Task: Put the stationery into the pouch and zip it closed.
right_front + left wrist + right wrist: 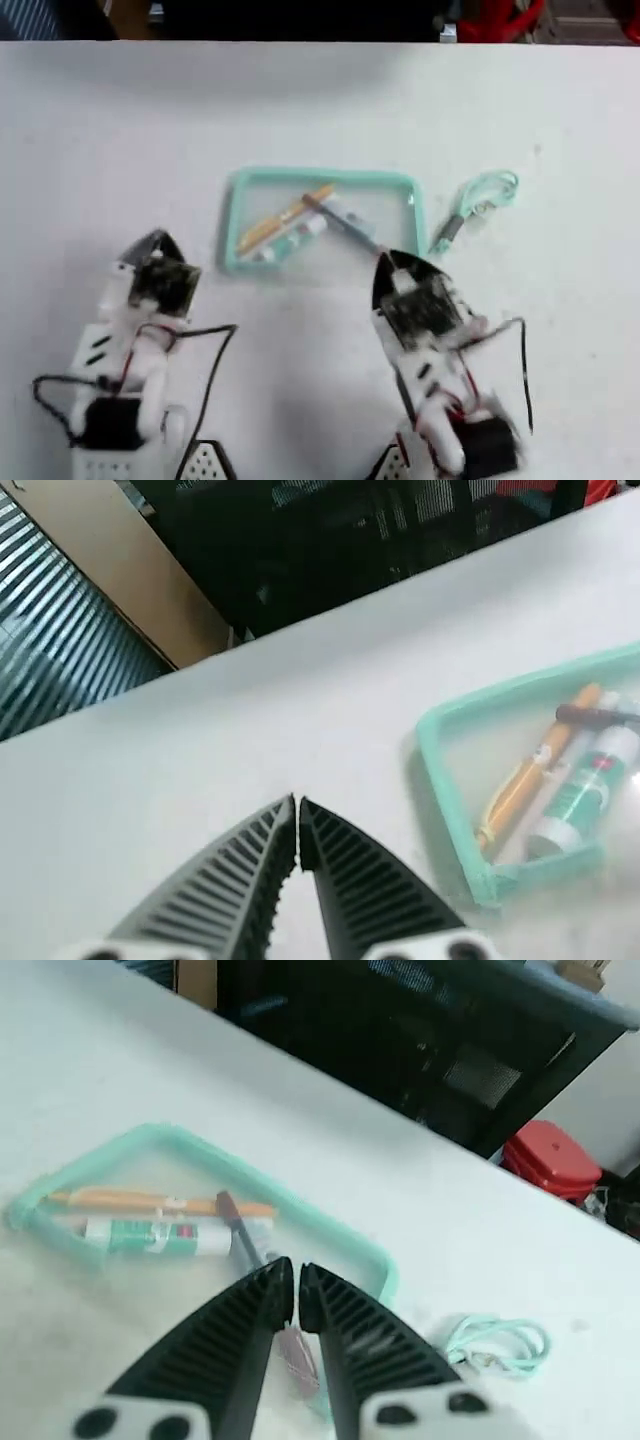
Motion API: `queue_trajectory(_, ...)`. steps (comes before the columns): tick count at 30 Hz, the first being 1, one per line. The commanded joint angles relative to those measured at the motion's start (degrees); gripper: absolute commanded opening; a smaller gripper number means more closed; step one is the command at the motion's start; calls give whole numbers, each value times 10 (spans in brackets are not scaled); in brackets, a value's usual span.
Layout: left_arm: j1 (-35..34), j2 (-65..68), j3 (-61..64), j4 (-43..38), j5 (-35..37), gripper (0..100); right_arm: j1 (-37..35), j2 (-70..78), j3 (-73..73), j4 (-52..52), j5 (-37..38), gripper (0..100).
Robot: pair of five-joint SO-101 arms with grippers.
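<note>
Pouch with a mint-green border and clear sides lies flat on a white table, just ahead of 2 robot arms standing side by side at the near edge. The left gripper hangs above bare table, near the pouch's end but apart from it; its 2 black ribbed fingers are closed tip to tip with nothing between them. The right gripper sits at the pouch's near corner, fingers drawn together with a thin gap left. A dark pen lies inside the pouch and runs under those fingertips; whether they pinch it cannot be told. Inside the pouch, an orange pencil lies at an angle beside a green and white tube, and the pen's far end crosses over them. A mint-green cord lies looped on the table just beyond the pouch's other end. Past the table's far edge sit dark furniture and a red container.
</note>
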Motion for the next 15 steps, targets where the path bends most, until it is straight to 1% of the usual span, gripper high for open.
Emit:
queue_trajectory(1, 2, -2, 79, -83, 9, 24, 7, -1, 101, -73, 6, 17)
queue_trajectory(2, 2, -2, 84, -88, 9, 24, 7, -1, 124, -87, 6, 17)
queue_trajectory(4, 6, -2, 84, -66, 9, 24, 7, -1, 164, -102, 6, 17)
queue_trajectory(6, 7, -2, 84, -30, 9, 24, 7, -1, 200, -110, 6, 17)
queue_trajectory(10, 6, -2, 84, 68, 11, 24, 7, 0, 202, -76, 6, 17)
queue_trajectory(12, 5, -2, 84, 99, 44, 24, 6, 0, 202, -67, 4, 18)
queue_trajectory(15, 5, -2, 84, 127, 127, 24, 6, 0, 202, -58, 3, 18)
